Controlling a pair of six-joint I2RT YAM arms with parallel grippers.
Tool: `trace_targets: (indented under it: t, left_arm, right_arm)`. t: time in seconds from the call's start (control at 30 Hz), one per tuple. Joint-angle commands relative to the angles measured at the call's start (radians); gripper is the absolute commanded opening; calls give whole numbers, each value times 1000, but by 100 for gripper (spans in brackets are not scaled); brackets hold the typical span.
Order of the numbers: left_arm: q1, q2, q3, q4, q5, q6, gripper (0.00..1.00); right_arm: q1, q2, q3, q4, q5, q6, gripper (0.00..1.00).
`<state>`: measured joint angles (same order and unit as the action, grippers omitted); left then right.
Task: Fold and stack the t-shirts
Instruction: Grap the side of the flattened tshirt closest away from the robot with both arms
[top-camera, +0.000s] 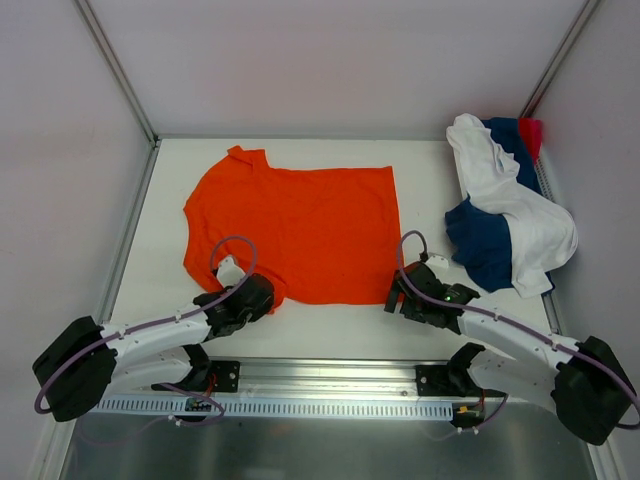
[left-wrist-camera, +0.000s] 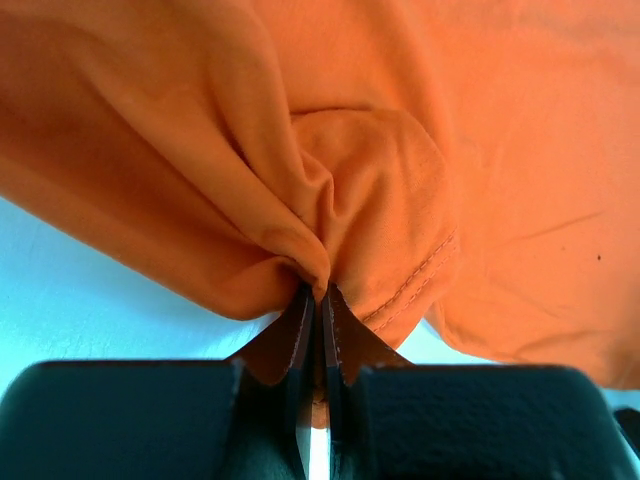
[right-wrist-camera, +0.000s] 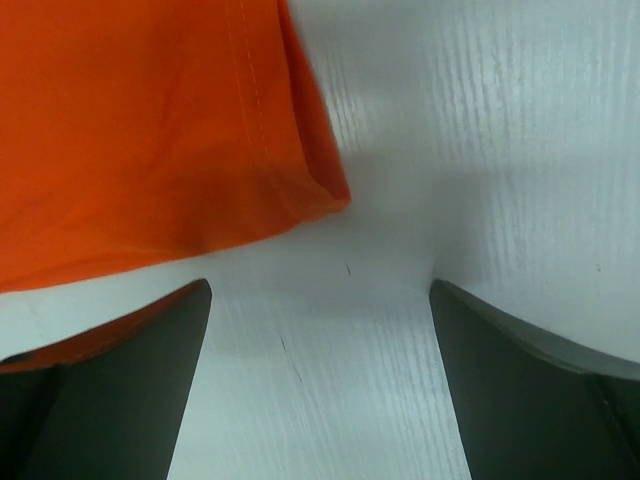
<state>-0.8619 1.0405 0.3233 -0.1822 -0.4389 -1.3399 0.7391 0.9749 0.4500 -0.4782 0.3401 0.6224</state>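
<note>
The orange t-shirt (top-camera: 300, 230) lies spread flat in the middle of the table. My left gripper (top-camera: 268, 298) is shut on a bunched fold of the orange t-shirt (left-wrist-camera: 330, 200) at its near left sleeve. My right gripper (top-camera: 392, 300) is open and empty, low over the table just off the shirt's near right corner (right-wrist-camera: 310, 190); its left finger (right-wrist-camera: 120, 390) lies over the shirt's edge. The white t-shirt (top-camera: 510, 195), navy t-shirt (top-camera: 485, 245) and red-pink t-shirt (top-camera: 530, 130) lie heaped at the back right.
The white table (top-camera: 330, 330) is walled by panels at left, back and right, with metal corner posts (top-camera: 115, 70). A rail with the arm bases (top-camera: 320, 385) runs along the near edge.
</note>
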Motion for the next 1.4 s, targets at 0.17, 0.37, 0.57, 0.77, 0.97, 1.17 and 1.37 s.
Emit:
trace_targets:
  t: [0.17, 0.37, 0.57, 0.77, 0.97, 1.17, 1.37]
  left_arm:
    - [3, -42, -121, -161, 114, 36, 0]
    - [1, -45, -127, -161, 124, 39, 0]
    - [1, -39, -124, -160, 123, 48, 0]
    - [1, -31, -118, -161, 120, 56, 0]
    - [1, -49, -89, -175, 146, 108, 0]
    - [1, -109, 39, -281, 204, 209, 0]
    - [1, -108, 174, -356, 230, 306, 0]
  right_arm:
    - [32, 160, 9, 202, -23, 17, 89]
    - [31, 220, 48, 211, 27, -26, 85]
    - [32, 258, 73, 219, 51, -56, 78]
    - [32, 283, 75, 222, 56, -59, 42]
    - [31, 283, 78, 185, 68, -50, 0]
    - [32, 225, 105, 109, 108, -59, 1]
    - [31, 194, 156, 50, 143, -79, 1]
